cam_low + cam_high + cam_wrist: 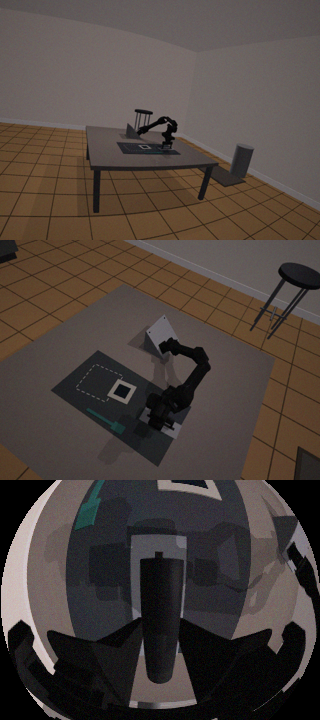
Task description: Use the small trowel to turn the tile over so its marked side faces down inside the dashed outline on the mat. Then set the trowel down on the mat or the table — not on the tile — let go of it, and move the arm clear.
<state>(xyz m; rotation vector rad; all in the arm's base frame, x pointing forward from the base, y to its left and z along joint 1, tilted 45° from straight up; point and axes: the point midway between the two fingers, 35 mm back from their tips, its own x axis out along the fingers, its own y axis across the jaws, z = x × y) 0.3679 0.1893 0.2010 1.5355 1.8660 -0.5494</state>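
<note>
"What's at the left end of the counter [219,395] [108,160] [45,570]?"

"A dark mat [67,388] [121,148] [82,547], with a dashed outline [85,376] on it. Near the mat's long edge lies a green tool [118,427] [153,152] [88,515], thin shaft, squarish head. Nobody's got hold of that one."

"And the tile [122,391] [145,146] [197,491]?"

"Next along, flat on the mat at the right-hand side of the outline. Pale border, dark square showing on top. Most of it sits outside the dashes, so it's not turned over into them."

"What's that pale slanted block [161,330] [131,133] behind?"

"A wedge standing on the counter, off the mat. The black arm [199,373] [153,125] starts there and arches over to the right."

"Is the claw [160,422] [167,147] [160,622] holding anything?"

"Yes, it's pointing down, closed around the dark handle of the trowel [176,430] [168,149] [161,595]. The pale blade is low over the right part of the mat, well apart from the tile. Can't tell from here whether it's touching the mat."

"And farthest right?"

"Seen from above, a round black stool [297,274] [143,111] on the tiled floor, past the counter."
</note>
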